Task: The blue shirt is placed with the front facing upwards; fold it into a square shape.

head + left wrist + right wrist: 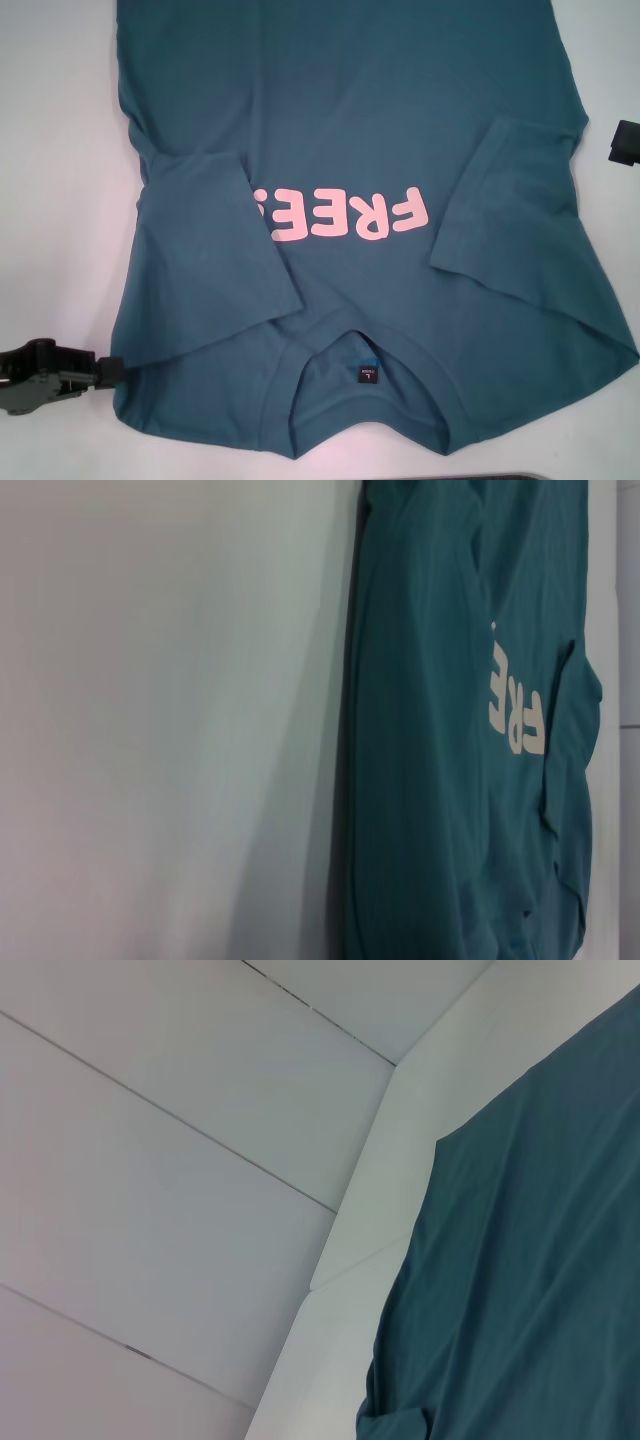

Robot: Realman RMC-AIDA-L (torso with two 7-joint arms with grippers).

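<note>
table (60,150): white, plain | floor (150,1190): pale panels w/ thin seams, beyond table edge

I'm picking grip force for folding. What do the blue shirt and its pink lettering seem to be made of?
The blue shirt looks like soft matte knit, probably cotton: it creases softly and its sleeves lie folded flat. The pink lettering looks like a smooth, opaque print on the fabric, possibly vinyl or ink.
</note>
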